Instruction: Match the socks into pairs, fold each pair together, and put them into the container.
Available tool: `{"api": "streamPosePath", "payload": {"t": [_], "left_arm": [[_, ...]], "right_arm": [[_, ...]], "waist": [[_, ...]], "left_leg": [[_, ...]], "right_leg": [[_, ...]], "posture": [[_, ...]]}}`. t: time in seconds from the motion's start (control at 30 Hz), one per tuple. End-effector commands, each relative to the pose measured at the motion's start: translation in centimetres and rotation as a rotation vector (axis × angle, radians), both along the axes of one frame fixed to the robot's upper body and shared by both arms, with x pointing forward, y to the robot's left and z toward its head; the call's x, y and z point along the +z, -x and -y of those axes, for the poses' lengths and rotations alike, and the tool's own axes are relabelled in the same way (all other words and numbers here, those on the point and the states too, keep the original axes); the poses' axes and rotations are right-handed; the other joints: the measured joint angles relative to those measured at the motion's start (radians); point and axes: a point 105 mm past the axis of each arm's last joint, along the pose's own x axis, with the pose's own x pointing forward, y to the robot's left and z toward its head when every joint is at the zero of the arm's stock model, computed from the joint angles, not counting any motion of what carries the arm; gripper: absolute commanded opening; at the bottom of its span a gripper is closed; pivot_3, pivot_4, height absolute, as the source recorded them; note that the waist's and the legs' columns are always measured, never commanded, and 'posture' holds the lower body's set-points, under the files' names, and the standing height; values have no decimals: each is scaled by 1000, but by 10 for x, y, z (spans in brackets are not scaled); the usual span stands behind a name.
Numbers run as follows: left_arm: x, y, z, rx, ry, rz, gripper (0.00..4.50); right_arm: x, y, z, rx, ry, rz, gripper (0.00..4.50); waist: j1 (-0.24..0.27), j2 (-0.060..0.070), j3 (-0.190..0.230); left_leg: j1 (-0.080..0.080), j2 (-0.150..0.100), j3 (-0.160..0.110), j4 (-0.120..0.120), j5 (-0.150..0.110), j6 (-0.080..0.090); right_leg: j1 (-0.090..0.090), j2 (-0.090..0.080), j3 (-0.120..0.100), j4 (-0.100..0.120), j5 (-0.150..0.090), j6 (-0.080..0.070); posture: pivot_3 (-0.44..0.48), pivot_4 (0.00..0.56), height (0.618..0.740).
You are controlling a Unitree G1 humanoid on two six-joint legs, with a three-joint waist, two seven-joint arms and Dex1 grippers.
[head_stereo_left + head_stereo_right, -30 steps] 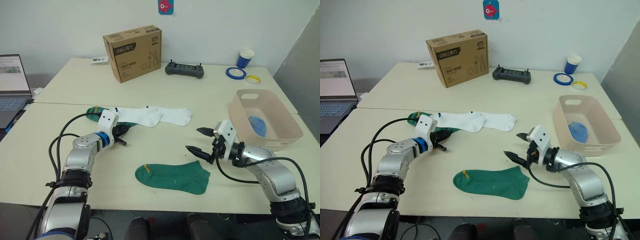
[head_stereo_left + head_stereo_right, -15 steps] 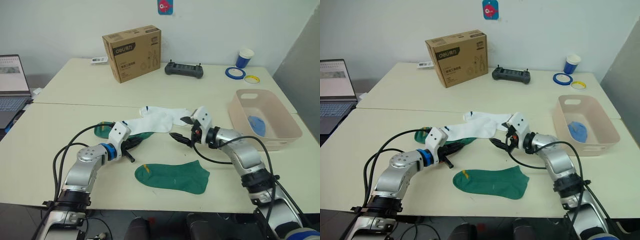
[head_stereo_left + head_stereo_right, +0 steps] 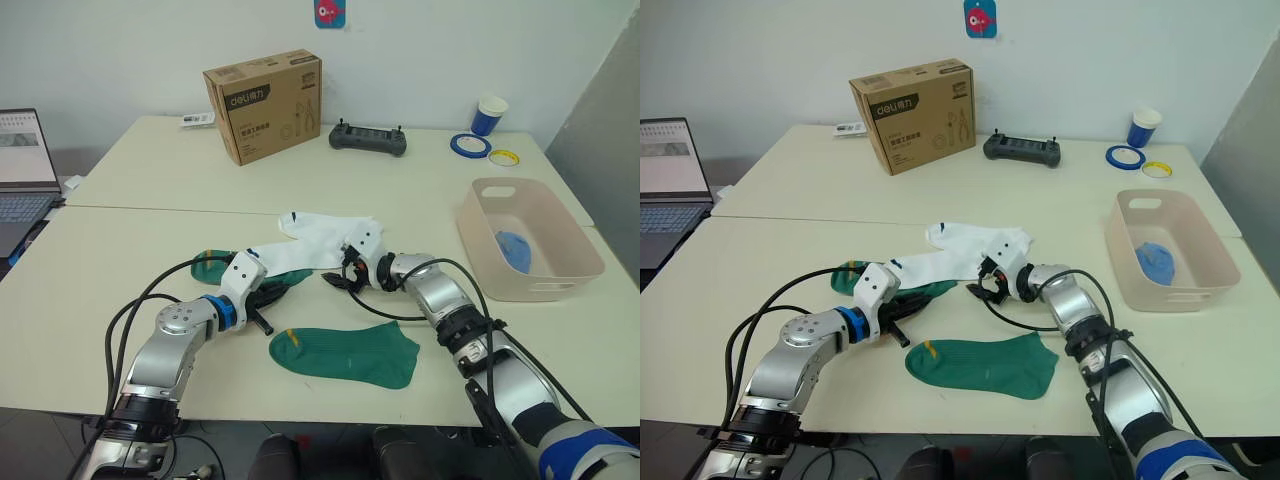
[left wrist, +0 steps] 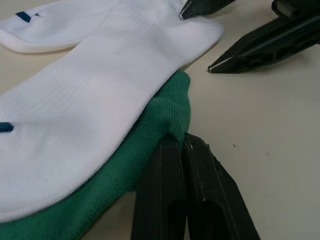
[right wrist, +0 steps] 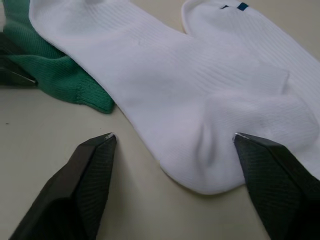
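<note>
Having swung inward from beside the container (image 3: 530, 240), right gripper (image 3: 338, 272) is straddling, spread wide, the white sock's (image 5: 200, 100) cuff directly ahead, while left gripper (image 4: 185, 150) is pinching the green sock (image 4: 100, 190) beneath it.

Bright even indoor light, soft shadows, wrist close-ups slightly blurred

Since a second ago the right gripper (image 3: 338, 277) swings away from the tub (image 3: 566, 268) across to the white socks (image 3: 318, 240), fingers spread at their cuff. The left gripper (image 4: 176, 145), clamped on the green sock (image 3: 250, 273), drags it and one white sock nearer the tub.
</note>
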Motion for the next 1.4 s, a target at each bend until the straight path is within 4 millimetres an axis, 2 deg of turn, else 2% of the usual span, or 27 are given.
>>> {"api": "streamPosePath", "payload": {"t": [0.03,0.23,0.3,0.4,0.5,0.6,0.87,1.17,1.4], "left_arm": [[7,1,1,-7,-8,27,0],[6,1,1,-5,-9,25,0],[6,0,1,-6,-11,26,0],[7,-2,-1,-2,-18,27,0],[7,-3,-4,4,-23,29,0],[7,-3,-4,3,-23,29,0],[4,-1,-6,-2,-34,18,0],[2,1,-7,-9,-43,12,0],[3,-1,-5,-19,-40,9,0]], "right_arm": [[10,-9,6,-37,8,28,2895],[16,-15,11,-77,-22,48,571],[18,-16,11,-76,-28,62,20],[46,-24,11,-105,-151,112,20],[75,-36,22,-175,-218,225,20],[86,-41,32,-192,-184,312,20],[57,-42,62,-203,16,292,20],[44,-34,97,-311,57,269,20],[38,-30,109,-362,80,255,20]], "waist": [[0,0,0],[-1,0,0],[-1,0,0],[-1,0,0],[-3,1,1],[-4,1,1],[-5,1,1],[-16,1,1],[-16,1,1]], "left_leg": [[0,0,0,0,0,0],[0,0,0,0,0,0],[0,0,0,0,0,0],[0,0,0,0,0,0],[0,0,0,0,0,0],[0,0,0,0,0,0],[0,0,0,-1,0,0],[0,0,0,-1,0,0],[0,0,1,-1,0,0]], "right_leg": [[0,0,0,0,0,0],[0,0,0,0,0,0],[0,0,0,0,0,0],[0,0,0,0,0,0],[0,0,0,0,0,0],[0,0,0,0,0,0],[0,0,0,-1,0,0],[0,0,1,0,0,0],[0,0,1,-1,0,0]], "posture": [[0,150,740],[0,150,740],[0,150,740],[0,150,740],[0,150,740],[0,150,740],[0,150,740],[0,150,740],[0,150,740]]}}
